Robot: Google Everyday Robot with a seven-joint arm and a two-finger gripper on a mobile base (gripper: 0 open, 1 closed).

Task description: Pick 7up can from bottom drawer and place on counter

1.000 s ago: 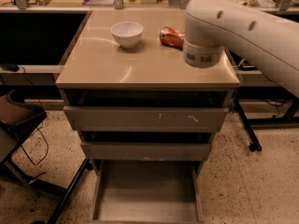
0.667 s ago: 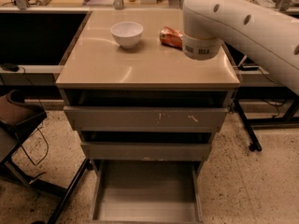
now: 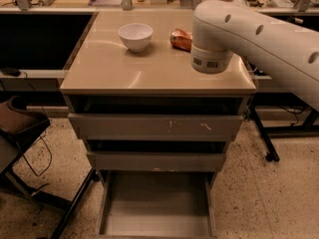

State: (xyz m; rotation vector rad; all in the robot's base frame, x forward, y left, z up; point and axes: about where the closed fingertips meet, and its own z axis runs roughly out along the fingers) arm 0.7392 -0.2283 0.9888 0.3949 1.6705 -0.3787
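7up can not spotted, possibly hidden behind the arm (image 3: 259, 39). Bottom drawer (image 3: 154, 210) stands pulled open, flat floor showing. Counter (image 3: 124, 68) carries white bowl (image 3: 135, 35) and orange can (image 3: 181, 39). Arm joint sits slightly lower than before. Gripper out of view; grip state, can-to-jaw relation: cannot tell.

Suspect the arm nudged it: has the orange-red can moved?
No. The orange-red can keeps its spot right of the white bowl on the counter. The gripper is out of view.
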